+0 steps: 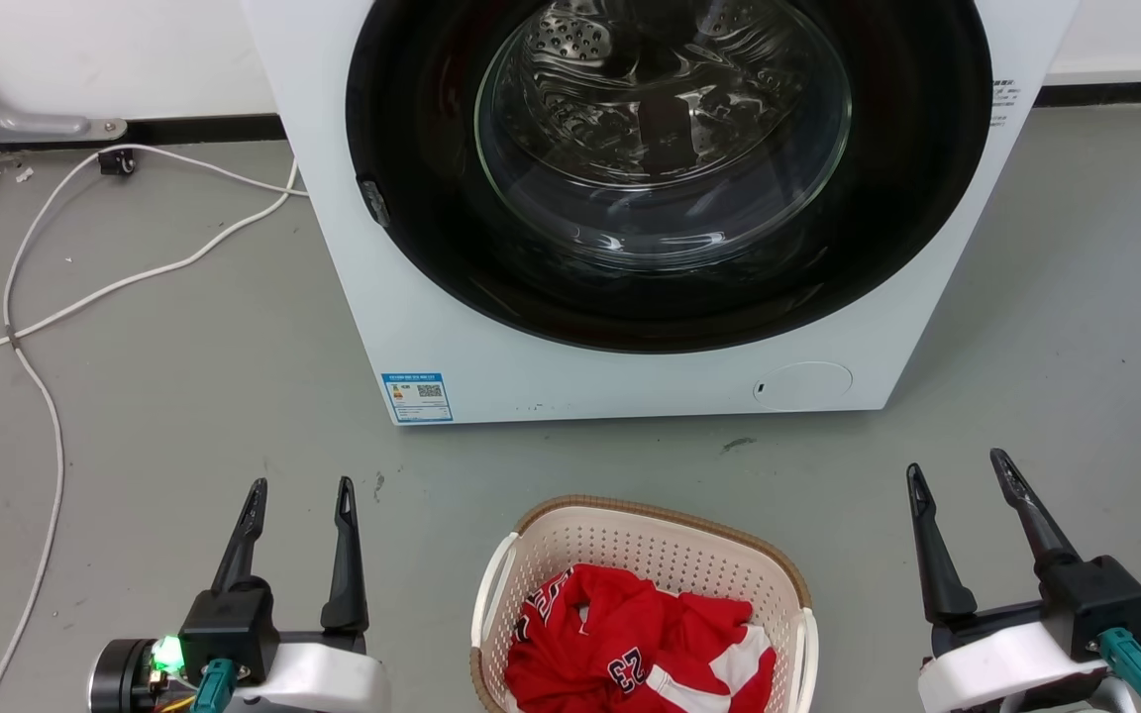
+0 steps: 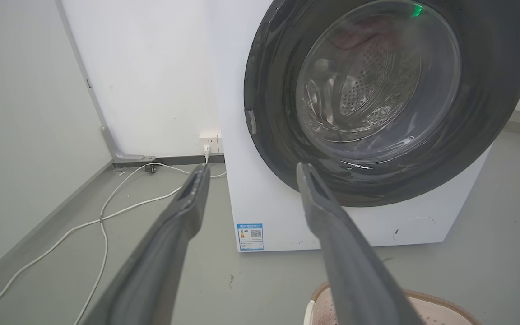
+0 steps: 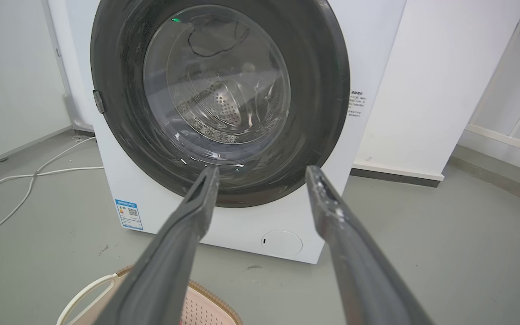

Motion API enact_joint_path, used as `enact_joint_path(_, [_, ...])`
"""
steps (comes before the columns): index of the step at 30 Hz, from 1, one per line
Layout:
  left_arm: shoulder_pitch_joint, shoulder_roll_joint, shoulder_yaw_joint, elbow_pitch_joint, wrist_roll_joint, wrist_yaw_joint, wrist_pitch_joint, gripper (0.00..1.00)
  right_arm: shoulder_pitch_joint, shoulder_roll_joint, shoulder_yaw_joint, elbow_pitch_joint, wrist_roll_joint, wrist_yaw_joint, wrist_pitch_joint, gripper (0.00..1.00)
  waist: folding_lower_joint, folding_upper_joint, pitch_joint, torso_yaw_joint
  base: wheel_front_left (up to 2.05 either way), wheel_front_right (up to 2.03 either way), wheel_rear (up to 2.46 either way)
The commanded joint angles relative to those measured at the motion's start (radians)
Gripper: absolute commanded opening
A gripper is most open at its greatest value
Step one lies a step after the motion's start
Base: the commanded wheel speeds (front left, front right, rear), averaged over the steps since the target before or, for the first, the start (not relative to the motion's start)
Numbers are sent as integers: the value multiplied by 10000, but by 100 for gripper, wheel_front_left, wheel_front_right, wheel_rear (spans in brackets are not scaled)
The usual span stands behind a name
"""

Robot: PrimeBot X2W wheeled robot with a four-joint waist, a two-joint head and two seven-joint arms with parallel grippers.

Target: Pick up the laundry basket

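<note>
You are at the very start of the task: nothing of the pick-up is done yet. The laundry basket (image 1: 650,550) stands on the grey floor (image 1: 234,376) between your two pincers, a little behind their fingertips. A red garment (image 1: 630,644) lies inside it.

The left pincer (image 1: 301,485) is released, its two dark fingers spread and holding nothing. The basket lies to its right, well apart from it. The right pincer (image 1: 957,461) is released and empty too, and the basket lies to its left, also apart. Both pincers point forward at the washer (image 1: 452,327), whose round door is shut, and not at the basket.

In the left wrist view the brown rim shows low, beneath that pincer's right finger. In the right wrist view one white handle (image 3: 84,293) shows low, beside that pincer's left finger. So the basket is under the line of the fingers on both sides.

What is left is, in my judgement, almost everything. You should turn each pincer inward and downward and bring it to the handle on its own side. The left handle (image 1: 493,584) faces the left pincer and the right handle (image 1: 808,644) faces the right one. Then clench both and lift together, so that the basket does not tip. The near end of the basket is cut off by the lower edge of the head view, so I cannot tell how it lies there.
</note>
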Motion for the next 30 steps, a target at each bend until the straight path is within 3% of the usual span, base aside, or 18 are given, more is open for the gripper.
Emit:
enact_joint_path(1, [-38,12,33,44,-34,-21,-52,100,-22,-41,13,-11,-30,-7,-28,100,-1,0,15,-5,0,0,0])
enact_joint_path(8, [-633,76,249,256,-85,-328,-41,100,-440,-41,13,13,97,-7,-28,100,-1,0,428,-118,0,0,0])
enact_joint_path(14, [-1438,351,396,1196,-1,-670,-41,100,-865,-36,323,874,-123,-7,-27,100,-1,0,907,-282,0,0,0])
enact_joint_path(30, [-4622,1385,-828,5870,-275,-1454,-41,100,-3007,-30,1329,5653,-579,-7,-27,100,-1,0,2525,-717,0,0,0])
